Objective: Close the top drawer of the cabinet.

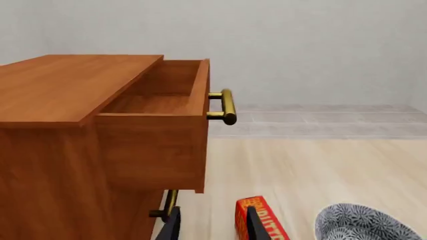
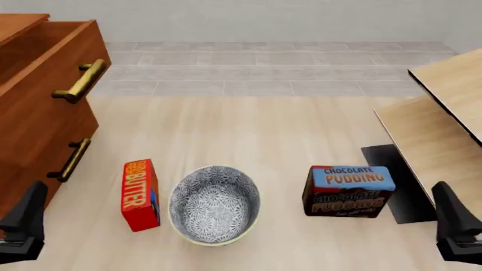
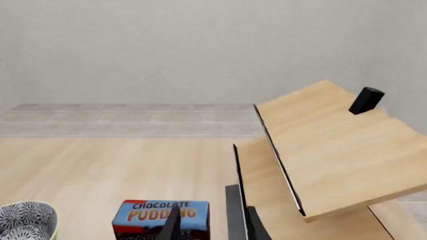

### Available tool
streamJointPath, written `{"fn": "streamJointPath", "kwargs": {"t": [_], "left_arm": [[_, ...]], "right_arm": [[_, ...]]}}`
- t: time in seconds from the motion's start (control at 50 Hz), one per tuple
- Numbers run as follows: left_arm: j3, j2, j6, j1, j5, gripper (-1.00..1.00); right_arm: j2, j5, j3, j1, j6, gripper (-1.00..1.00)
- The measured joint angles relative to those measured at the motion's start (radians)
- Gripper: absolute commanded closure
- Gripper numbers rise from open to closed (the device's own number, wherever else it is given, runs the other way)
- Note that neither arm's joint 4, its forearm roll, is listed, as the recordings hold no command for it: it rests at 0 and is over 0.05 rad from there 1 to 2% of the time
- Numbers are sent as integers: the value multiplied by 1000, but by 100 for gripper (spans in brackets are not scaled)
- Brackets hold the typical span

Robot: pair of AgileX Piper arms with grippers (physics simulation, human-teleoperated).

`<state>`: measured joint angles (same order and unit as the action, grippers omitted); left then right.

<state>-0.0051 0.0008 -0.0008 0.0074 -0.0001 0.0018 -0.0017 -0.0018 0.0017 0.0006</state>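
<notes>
the top drawer (image 2: 53,62) juts out of the cabinet (image 2: 22,147) at far left, beyond the nearer left gripper (image 2: 22,226), whose fingers stand apart, holding nothing.

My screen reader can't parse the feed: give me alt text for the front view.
The top drawer of the cabinet at left stands pulled open, brass handle facing out. On the table sit a red butter box, a patterned bowl and a chocolate pudding box; both grippers wait at the near corners.
</notes>
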Motion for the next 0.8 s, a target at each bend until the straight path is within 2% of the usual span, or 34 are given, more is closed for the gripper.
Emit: {"fn": "streamJointPath", "kwargs": {"t": [0.46,0.62,0.8], "left_arm": [[-27,0,53,-44,0,-100],[-42,0,107,-71,-3,-100],[-41,-1,207,-116,-27,-100]], "right_arm": [[-1,-18,-6,19,6,-100],[-2,-20,-6,15,12,-100],[-2,-22,-7,17,17,-100]]}}
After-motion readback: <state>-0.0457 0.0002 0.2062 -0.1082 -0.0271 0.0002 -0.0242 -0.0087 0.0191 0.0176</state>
